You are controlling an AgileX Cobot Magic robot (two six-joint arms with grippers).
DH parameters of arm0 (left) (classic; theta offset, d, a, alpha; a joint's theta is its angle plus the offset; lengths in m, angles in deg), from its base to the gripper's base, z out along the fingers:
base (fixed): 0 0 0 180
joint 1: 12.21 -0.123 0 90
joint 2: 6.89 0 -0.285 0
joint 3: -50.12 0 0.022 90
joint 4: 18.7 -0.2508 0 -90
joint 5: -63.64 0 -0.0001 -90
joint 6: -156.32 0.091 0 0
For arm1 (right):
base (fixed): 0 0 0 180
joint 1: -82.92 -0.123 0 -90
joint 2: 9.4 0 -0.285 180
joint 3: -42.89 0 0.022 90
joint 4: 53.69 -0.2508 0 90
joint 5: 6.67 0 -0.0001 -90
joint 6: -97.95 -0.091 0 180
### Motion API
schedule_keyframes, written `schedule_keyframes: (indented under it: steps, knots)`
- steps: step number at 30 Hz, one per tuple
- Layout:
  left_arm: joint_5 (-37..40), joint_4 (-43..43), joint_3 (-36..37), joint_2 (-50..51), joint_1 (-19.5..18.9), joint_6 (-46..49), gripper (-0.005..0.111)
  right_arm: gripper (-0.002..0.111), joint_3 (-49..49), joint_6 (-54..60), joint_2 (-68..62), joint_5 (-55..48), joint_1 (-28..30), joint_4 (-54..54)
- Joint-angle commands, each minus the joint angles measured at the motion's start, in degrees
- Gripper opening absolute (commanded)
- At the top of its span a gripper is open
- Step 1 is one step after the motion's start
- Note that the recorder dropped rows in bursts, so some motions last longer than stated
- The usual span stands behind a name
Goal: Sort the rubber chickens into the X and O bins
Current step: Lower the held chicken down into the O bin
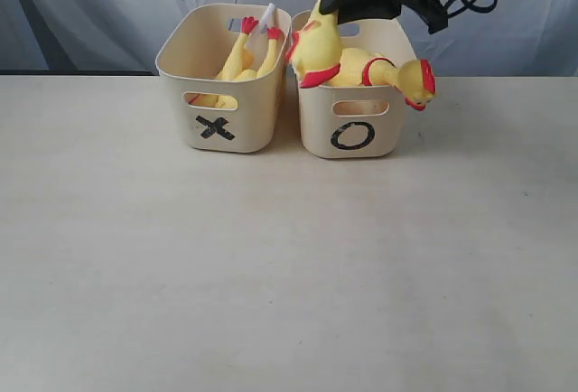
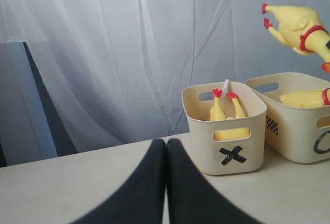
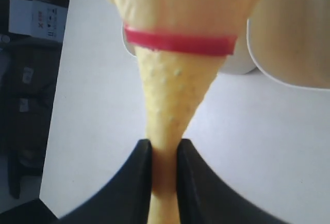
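We had the right gripper (image 3: 164,147) closed narrowly on the thin neck of a rubber chicken (image 3: 172,84). Its head hung below the fingers, over the O bin (image 1: 316,126). A second chicken (image 1: 397,73) lay in that bin beneath the hand. Our left gripper (image 2: 166,144) was fully closed and empty. The X bin (image 2: 202,150), ahead of it, held another chicken (image 2: 218,112).
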Motion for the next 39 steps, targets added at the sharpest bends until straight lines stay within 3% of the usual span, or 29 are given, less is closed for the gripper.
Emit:
schedule_keyframes:
  steps: [1, 10, 25, 39]
  knots:
    - [-0.6, 0.0, 0.2, -0.2, 0.0, 0.0, 0.0, -0.001, -4.0, 1.2, -3.2, -3.7, 0.4, -2.0]
    - [-0.6, 0.0, 0.2, -0.2, 0.0, 0.0, 0.0, -0.001, -11.3, -3.2, -9.9, -10.1, 0.4, -1.9]
    - [-0.6, 0.0, 0.2, -0.2, 0.0, 0.0, 0.0, -0.001, -11.4, -7.8, -11.4, -11.8, 0.4, 3.6]
    - [-0.5, 0.0, 0.2, -0.2, 0.0, 0.0, 0.0, -0.001, -11.4, -6.7, -11.6, -11.0, 0.4, -2.4]
